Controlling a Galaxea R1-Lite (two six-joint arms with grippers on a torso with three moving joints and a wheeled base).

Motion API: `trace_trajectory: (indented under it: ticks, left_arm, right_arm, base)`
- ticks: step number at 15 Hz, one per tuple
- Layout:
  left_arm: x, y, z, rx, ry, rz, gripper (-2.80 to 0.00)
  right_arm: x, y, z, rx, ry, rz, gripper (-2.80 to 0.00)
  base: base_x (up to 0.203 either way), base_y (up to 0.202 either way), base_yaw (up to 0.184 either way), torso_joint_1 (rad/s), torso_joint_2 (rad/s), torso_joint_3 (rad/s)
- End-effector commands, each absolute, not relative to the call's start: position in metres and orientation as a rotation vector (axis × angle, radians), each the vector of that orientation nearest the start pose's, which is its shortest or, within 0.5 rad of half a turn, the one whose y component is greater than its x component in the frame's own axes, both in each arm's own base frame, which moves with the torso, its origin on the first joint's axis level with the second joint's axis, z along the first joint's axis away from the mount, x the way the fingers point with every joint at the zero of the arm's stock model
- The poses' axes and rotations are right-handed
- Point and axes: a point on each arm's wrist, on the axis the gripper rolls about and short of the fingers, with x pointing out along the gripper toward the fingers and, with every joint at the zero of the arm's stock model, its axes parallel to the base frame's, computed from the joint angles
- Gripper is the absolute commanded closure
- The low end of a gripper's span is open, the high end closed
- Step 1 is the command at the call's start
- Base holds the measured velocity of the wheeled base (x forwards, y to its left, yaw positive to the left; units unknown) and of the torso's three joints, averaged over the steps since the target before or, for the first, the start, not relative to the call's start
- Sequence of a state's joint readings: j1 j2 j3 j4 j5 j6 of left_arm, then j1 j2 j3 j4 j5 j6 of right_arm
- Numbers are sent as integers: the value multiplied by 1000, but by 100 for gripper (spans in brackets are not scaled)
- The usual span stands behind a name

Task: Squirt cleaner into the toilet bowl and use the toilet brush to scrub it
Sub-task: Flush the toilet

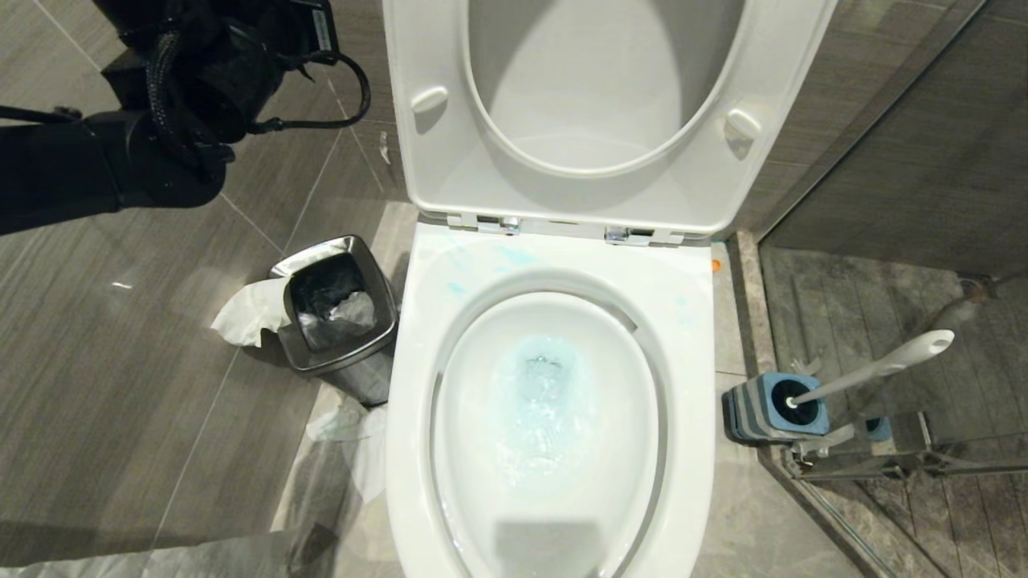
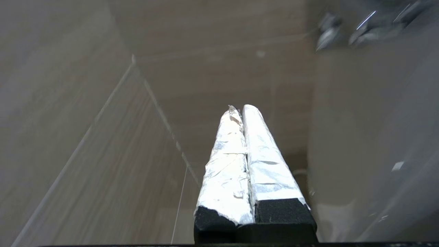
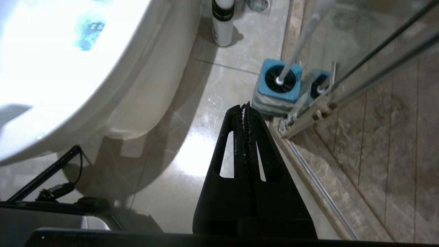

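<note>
The toilet bowl [image 1: 691, 321] stands open with seat and lid raised. The cleaner [image 1: 546, 401] tints the water pale teal and leaves faint streaks on the back rim [image 1: 490, 261]. To the right of the toilet, the toilet brush [image 1: 883, 365] stands in its square blue holder [image 1: 763, 413], its white handle leaning right. My left arm [image 1: 161, 104] is raised at the far left, away from the toilet. Its tape-wrapped left gripper [image 2: 241, 108] is shut on nothing and faces brown tiles. My right gripper [image 3: 245, 106] is shut and empty, high over the floor, back from the brush [image 3: 291, 56].
A square steel bin [image 1: 317, 365] with crumpled paper [image 1: 249, 309] beside it stands left of the toilet. A glass shower partition with a metal rail [image 1: 883, 461] runs just behind the brush holder. A white bottle [image 3: 222, 24] stands on the floor by the toilet base.
</note>
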State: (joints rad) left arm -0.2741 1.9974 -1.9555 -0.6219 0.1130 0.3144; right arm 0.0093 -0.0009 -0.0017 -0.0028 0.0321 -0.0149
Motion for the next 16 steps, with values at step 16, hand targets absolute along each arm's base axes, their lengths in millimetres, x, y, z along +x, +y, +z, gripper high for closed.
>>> trace_trajectory:
  ticks: [16]
  left_arm:
    - [333, -114, 431, 145, -742, -97, 0]
  right_arm:
    - [-23, 0, 76, -15, -5, 43, 0]
  base:
    - [0, 0, 0, 0, 0, 0]
